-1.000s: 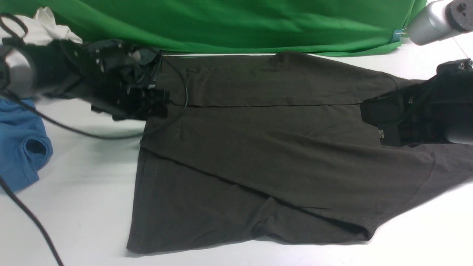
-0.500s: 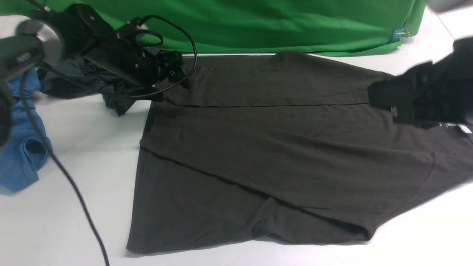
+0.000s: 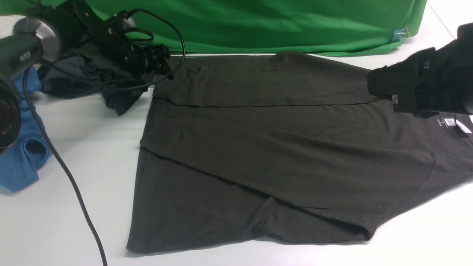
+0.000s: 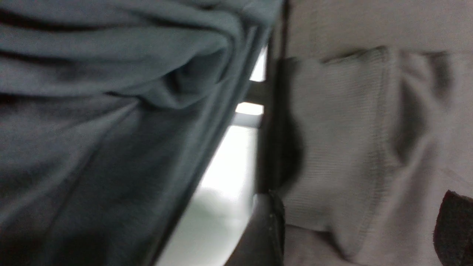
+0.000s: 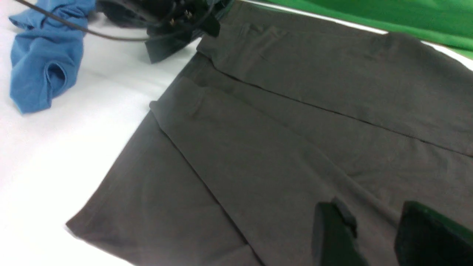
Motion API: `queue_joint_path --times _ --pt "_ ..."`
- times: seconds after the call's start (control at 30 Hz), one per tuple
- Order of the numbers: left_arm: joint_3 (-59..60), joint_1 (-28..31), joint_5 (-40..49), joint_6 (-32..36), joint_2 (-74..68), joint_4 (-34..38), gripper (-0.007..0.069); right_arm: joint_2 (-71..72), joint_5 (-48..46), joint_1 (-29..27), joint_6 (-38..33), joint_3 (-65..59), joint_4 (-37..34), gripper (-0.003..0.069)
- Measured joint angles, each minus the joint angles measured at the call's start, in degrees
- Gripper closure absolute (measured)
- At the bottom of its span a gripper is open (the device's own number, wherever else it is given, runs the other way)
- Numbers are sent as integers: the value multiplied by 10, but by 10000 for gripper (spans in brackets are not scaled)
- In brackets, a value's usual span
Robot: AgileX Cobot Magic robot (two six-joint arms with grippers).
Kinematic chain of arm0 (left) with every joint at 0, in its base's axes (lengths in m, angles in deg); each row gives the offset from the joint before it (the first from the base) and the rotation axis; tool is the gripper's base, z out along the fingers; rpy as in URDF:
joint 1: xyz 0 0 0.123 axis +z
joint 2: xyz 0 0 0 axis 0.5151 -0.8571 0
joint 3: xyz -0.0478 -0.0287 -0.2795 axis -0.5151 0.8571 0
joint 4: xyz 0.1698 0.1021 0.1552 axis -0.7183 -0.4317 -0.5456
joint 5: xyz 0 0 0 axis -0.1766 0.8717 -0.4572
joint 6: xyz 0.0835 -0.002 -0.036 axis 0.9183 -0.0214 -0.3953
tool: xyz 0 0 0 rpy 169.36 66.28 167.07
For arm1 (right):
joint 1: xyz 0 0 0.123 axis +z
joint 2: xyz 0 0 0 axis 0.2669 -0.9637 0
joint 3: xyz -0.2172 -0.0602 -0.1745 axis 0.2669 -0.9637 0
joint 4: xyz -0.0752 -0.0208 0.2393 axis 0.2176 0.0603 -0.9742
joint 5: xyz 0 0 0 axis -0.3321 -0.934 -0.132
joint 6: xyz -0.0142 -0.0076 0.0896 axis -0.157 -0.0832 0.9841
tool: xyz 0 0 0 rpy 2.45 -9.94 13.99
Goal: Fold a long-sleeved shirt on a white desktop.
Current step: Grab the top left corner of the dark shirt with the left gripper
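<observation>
In the front view, the long-sleeved shirt point(image 3: 266, 147) is lying spread flat across the middle of the white worktop point(image 3: 74, 166). The left gripper point(image 3: 162, 66) is hovering at its far left corner, and the right gripper point(image 3: 380, 87) is over its collar end.

In the left wrist view, the left gripper point(image 4: 358, 225) is standing with its jaws wide apart over the shirt's fabric, gripping nothing.

In the right wrist view, the right gripper point(image 5: 377, 229) is hanging partly open above the shirt, holding nothing.

Dk shirt point(image 3: 258, 147) flat, part-folded, on white desktop point(image 3: 92, 166).
</observation>
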State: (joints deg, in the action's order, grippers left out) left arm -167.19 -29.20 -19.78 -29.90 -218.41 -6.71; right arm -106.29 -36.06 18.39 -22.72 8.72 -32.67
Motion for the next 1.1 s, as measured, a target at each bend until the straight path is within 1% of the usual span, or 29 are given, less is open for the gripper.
queue_joint_path --times 0.17,0.23,0.3,0.33,0.4,0.5,0.6,0.63,0.7,0.87,1.1 --pt "0 0 -3 35 -15 7 64 0 3 0 0 0 0 417" --pt "0 0 -12 64 -18 24 106 0 4 0 0 0 0 417" --pt "0 0 -22 102 -20 48 179 0 4 0 0 0 0 417" --pt "0 0 -22 102 -20 50 186 0 4 0 0 0 0 417" --pt "0 0 -26 126 -22 66 286 0 4 0 0 0 0 417" --pt "0 0 -26 136 -25 69 418 0 5 0 0 0 0 417" --pt "0 0 -26 136 -25 70 536 0 8 0 0 0 0 417" --pt "0 0 -26 136 -25 71 559 0 8 0 0 0 0 417" --pt "0 0 -24 136 -25 71 571 0 9 0 0 0 0 417" --pt "0 0 -4 138 -23 71 571 0 8 0 0 0 0 417" --pt "0 1 99 133 36 65 571 0 -19 0 16 0 0 417"
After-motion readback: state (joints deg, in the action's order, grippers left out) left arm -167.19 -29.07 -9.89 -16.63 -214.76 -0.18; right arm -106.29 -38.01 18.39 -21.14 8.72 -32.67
